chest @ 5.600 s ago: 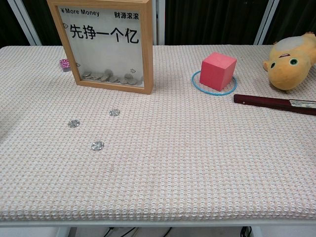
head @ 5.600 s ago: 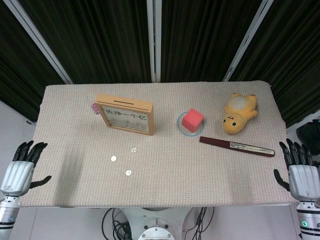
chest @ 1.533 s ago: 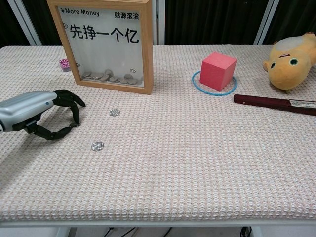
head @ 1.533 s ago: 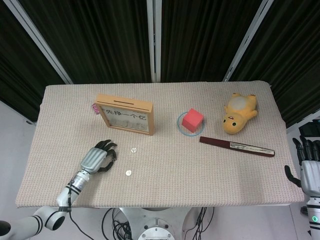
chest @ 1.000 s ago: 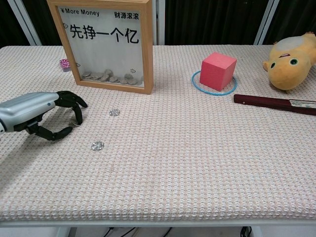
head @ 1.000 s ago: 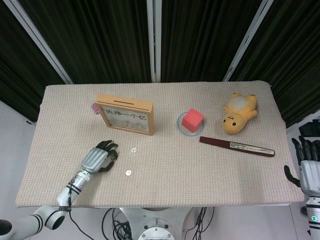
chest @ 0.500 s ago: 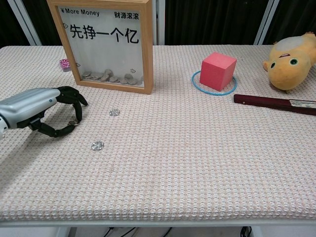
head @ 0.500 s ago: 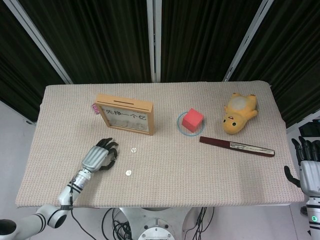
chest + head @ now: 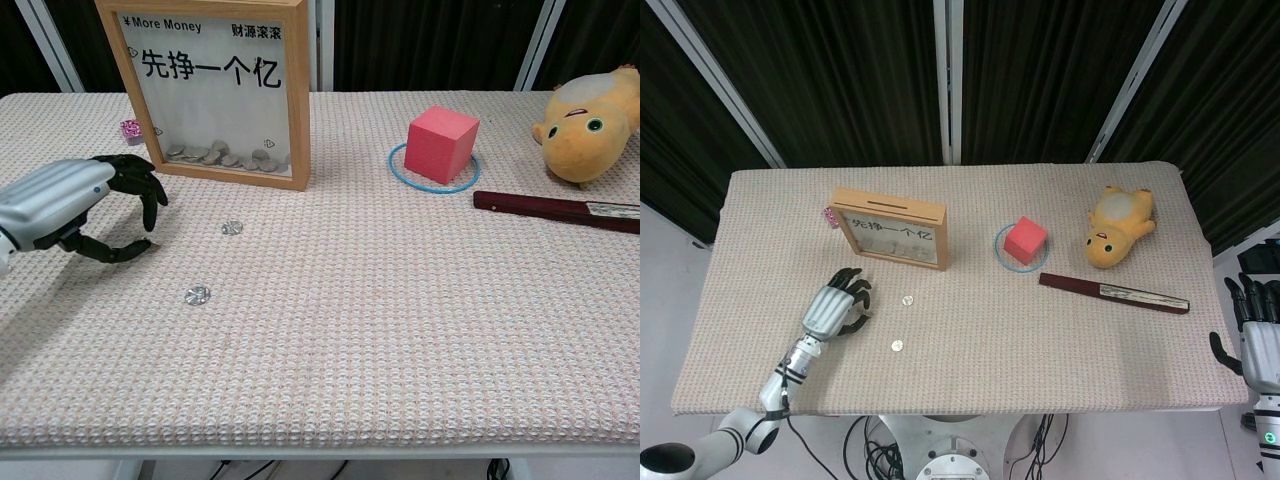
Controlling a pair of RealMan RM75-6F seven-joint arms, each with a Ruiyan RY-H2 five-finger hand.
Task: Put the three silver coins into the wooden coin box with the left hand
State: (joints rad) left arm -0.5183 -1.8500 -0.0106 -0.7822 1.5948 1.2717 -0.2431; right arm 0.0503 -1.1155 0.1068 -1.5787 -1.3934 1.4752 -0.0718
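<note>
Coins first: your left hand (image 9: 75, 208) hovers in front of the wooden coin box (image 9: 216, 88), fingers curled toward the thumb, and a silver coin (image 9: 146, 240) seems pinched at the tips (it is tiny, so you cannot be certain); two more coins (image 9: 232, 228) lie on the table (image 9: 400, 330) just beside it; your right hand (image 9: 1258, 345) hangs off the table's right edge, fingers apart, holding nothing.
</note>
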